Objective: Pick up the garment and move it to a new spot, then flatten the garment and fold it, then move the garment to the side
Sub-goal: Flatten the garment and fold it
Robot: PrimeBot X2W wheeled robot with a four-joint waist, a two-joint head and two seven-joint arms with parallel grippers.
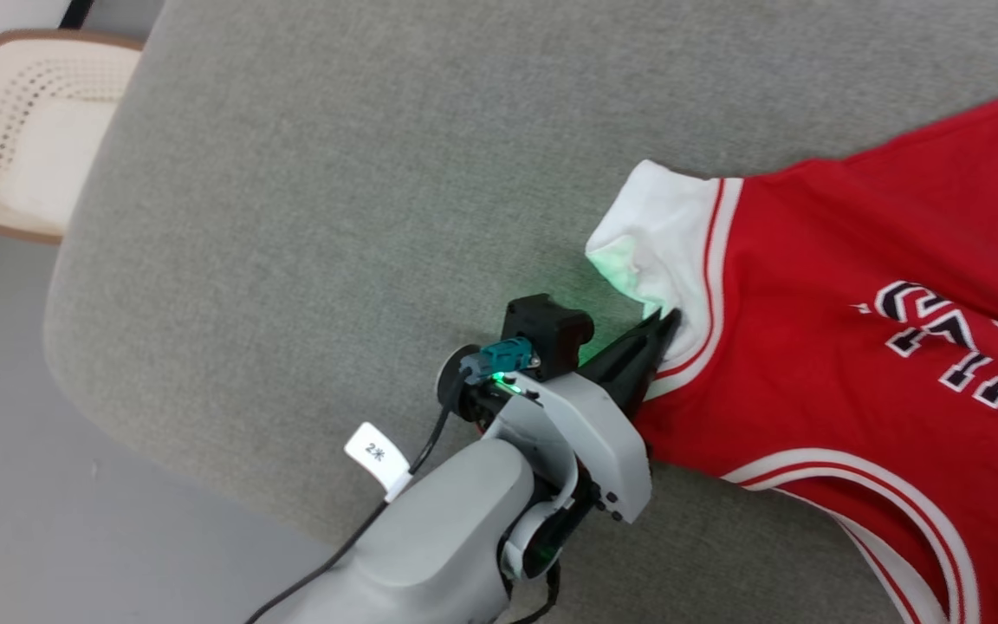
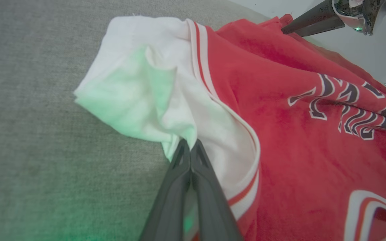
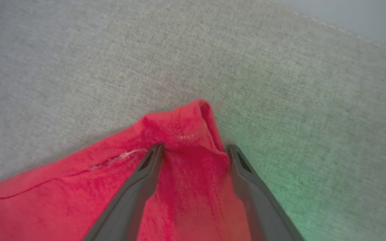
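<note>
Basket (image 1: 40, 113) sits at ten o'clock, off the cushion (image 1: 334, 173), whose open cloth runs nine to twelve. My left claw (image 1: 669, 321) is clenched on the shirt (image 1: 854, 217) at its white sleeve. Left wrist: shirt spreads toward three. Right wrist: my right claw (image 3: 194, 149) is released, straddling a red corner, open cushion at twelve.

A grey, cloth-covered desk (image 1: 334, 173) with a rounded corner carries 1 thing: the garment (image 1: 854, 260), a red jersey with black-and-white lettering, lying toward its right side, 1 white sleeve crumpled against the cloth.
</note>
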